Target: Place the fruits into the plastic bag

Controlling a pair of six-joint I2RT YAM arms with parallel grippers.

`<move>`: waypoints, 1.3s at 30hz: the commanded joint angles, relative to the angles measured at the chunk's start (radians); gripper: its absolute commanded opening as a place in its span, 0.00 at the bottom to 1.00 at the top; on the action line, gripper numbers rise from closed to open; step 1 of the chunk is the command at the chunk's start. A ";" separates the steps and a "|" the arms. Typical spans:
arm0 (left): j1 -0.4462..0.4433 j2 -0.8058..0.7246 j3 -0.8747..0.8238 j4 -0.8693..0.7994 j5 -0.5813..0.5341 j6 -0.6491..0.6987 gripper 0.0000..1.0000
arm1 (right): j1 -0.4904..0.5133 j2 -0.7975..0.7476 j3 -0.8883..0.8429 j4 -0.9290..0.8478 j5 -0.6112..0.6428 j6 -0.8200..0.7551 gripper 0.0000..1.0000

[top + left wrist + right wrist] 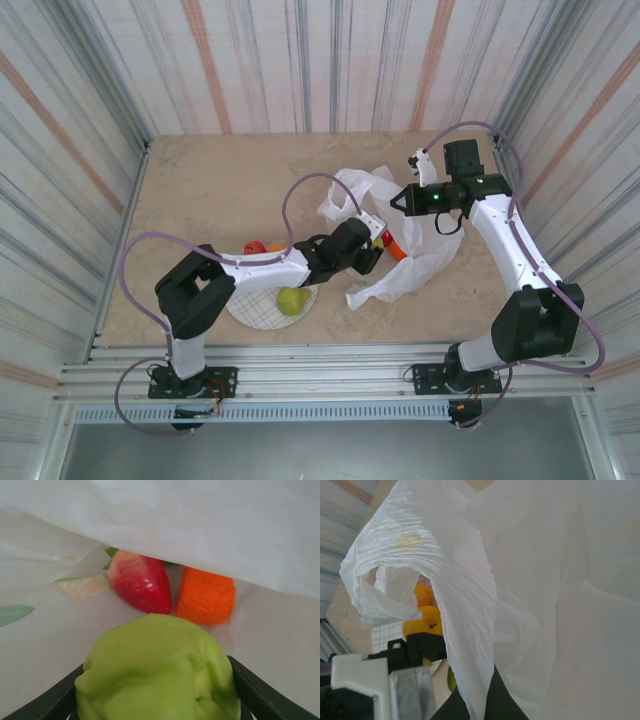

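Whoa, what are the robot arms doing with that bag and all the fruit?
They are packing fruit into a white plastic bag. The right claw pinches the bag's edge and holds it up, mouth open. The left claw holds a green fruit just inside the mouth, where a red fruit and an orange fruit already lie. A green pear sits on the plate.

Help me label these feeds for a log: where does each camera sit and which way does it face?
Top external: above, behind the bases, looking down on table, left arm, right arm, bag, plate.
Left wrist: on left arm, facing into the bag; its jaws hold a green fruit.
Right wrist: on right arm, facing the bag pinched in its jaws.
Shared: bag in all; plate in top and right wrist.
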 commanded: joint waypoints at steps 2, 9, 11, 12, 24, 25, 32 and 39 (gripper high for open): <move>0.031 0.060 0.055 0.147 -0.083 -0.017 0.51 | -0.006 -0.015 -0.005 0.013 -0.044 0.028 0.00; 0.040 0.184 0.149 0.216 -0.181 0.003 0.50 | -0.006 -0.004 0.001 0.013 -0.050 0.028 0.00; 0.042 0.212 0.181 0.223 -0.216 0.007 0.50 | -0.006 -0.004 0.004 0.010 -0.049 0.027 0.00; 0.041 0.240 0.198 0.220 -0.241 0.007 0.50 | -0.006 -0.003 0.006 0.008 -0.050 0.025 0.00; 0.080 0.376 0.325 0.213 -0.273 -0.058 0.55 | -0.007 0.004 0.010 0.004 -0.053 0.023 0.00; 0.083 0.386 0.333 0.212 -0.269 -0.062 0.56 | -0.006 0.005 0.010 0.004 -0.055 0.022 0.00; 0.085 0.415 0.371 0.188 -0.245 -0.074 0.67 | -0.007 0.002 0.006 0.002 -0.056 0.021 0.00; 0.085 0.341 0.321 0.173 -0.211 -0.082 0.76 | -0.009 -0.006 -0.004 0.006 -0.050 0.018 0.00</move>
